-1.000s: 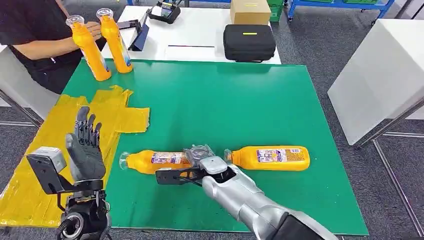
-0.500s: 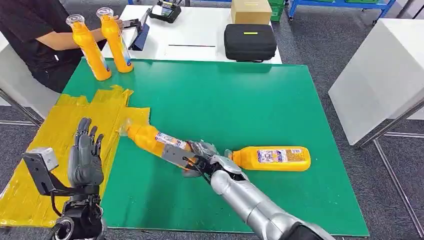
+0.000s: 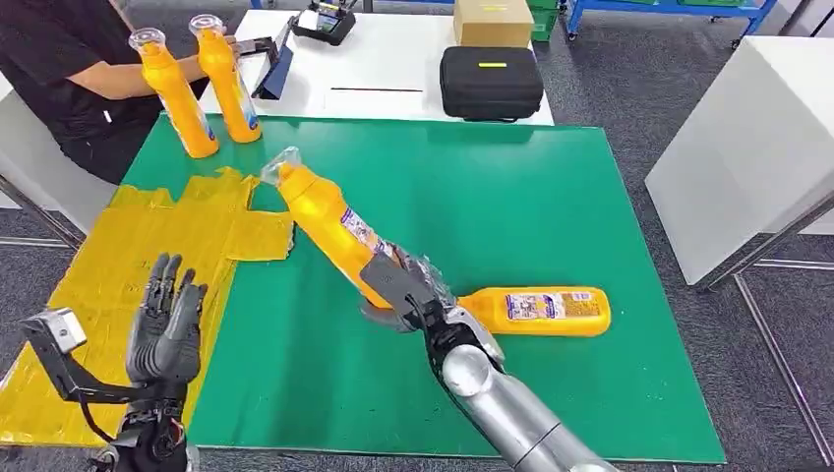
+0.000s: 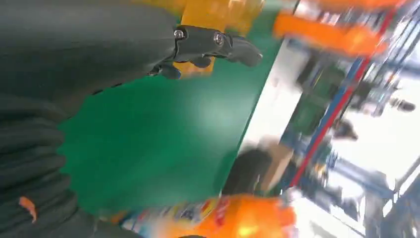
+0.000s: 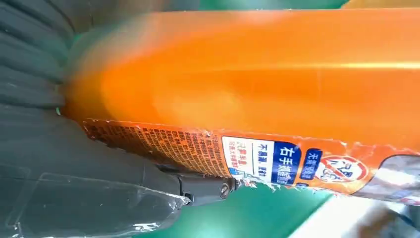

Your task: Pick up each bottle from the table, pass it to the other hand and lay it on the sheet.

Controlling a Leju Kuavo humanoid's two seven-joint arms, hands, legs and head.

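Orange plastic bottle with a clear cap (image 3: 329,221) now tilted steeply up off the green mat (image 3: 472,197), cap toward the yellow sheet (image 3: 118,275); half a second ago it sat lower and flatter. Right hand (image 3: 405,290) grips its base end, fingers clamped around it. Left hand (image 3: 165,329) raised over the sheet edge, fingers apart, holding nothing. Counter carries four orange bottles: held one, one lying (image 3: 536,311) just beside the right hand, two upright (image 3: 202,88) at the far corner by a seated person (image 3: 59,69). Behind: white table (image 3: 393,59) with black case (image 3: 490,84), cardboard box (image 3: 492,22). Grey carpet floor (image 3: 629,118).
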